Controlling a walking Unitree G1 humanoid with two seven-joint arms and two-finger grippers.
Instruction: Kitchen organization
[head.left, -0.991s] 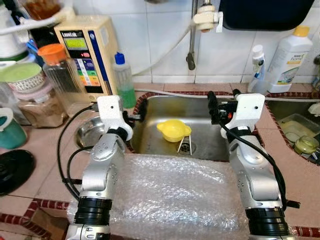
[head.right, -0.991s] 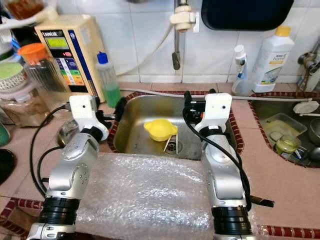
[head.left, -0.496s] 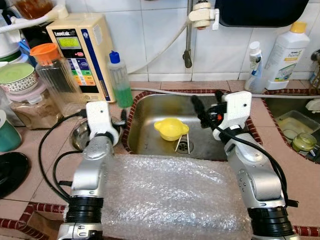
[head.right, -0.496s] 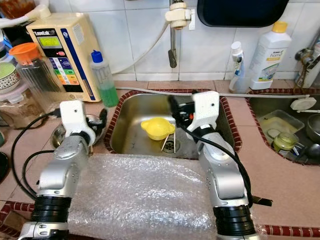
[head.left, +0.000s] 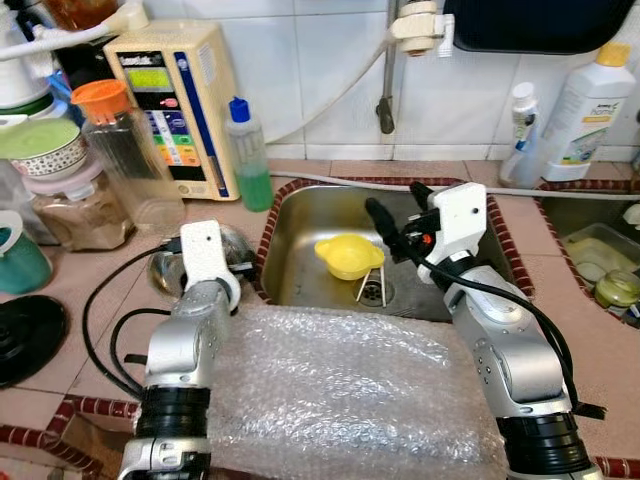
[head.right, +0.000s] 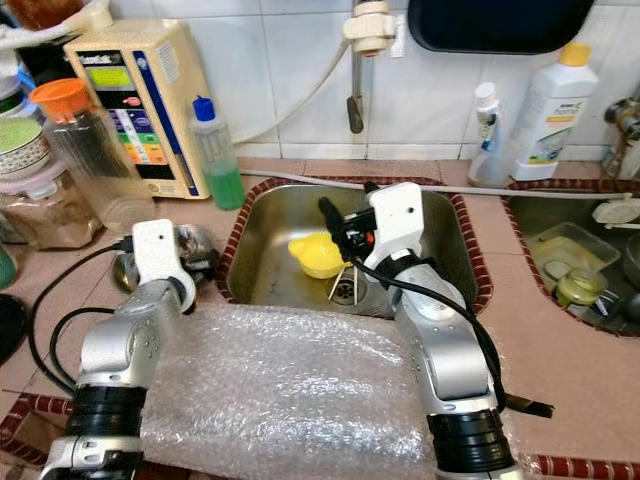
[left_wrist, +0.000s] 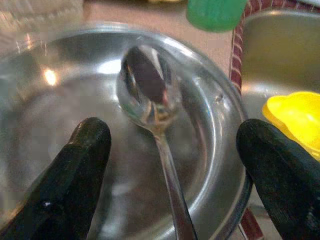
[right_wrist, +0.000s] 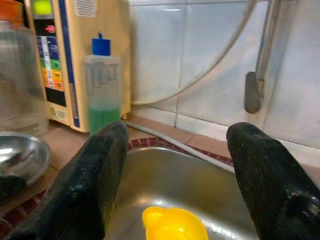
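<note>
A: Where's the spoon?
B: Spoon (left_wrist: 155, 130) lies in the steel bowl (left_wrist: 45, 125), bowl end away from the wrist camera, handle running back toward it. The steel bowl sits on the desk (head.left: 90, 300) just left of the sink (head.left: 310, 220).

A: Left gripper?
B: Left gripper (left_wrist: 170, 165) hangs over the steel bowl, fingers (left_wrist: 70, 175) spread wide, one on either side of the spoon handle. Not touching the spoon.

A: Right gripper?
B: Right gripper (head.left: 392, 222) is out over the sink, fingers (right_wrist: 90, 185) apart, holding nothing. The yellow cup (head.left: 348, 256) sits in the sink basin near the drain, just below and ahead of the right gripper.

A: What else is around?
B: Bubble wrap (head.left: 340, 400) lies across the near desk edge between both arms. The green soap bottle (head.left: 247, 155) with blue cap stands behind the steel bowl, next to the beige water unit (head.left: 175, 100). A clear jar with orange lid (head.left: 125, 150) stands left of that. The faucet (head.left: 385, 60) comes down the tiled wall above the sink. A white bottle with yellow cap (head.left: 585, 100) stands at the far right by the wall.
</note>
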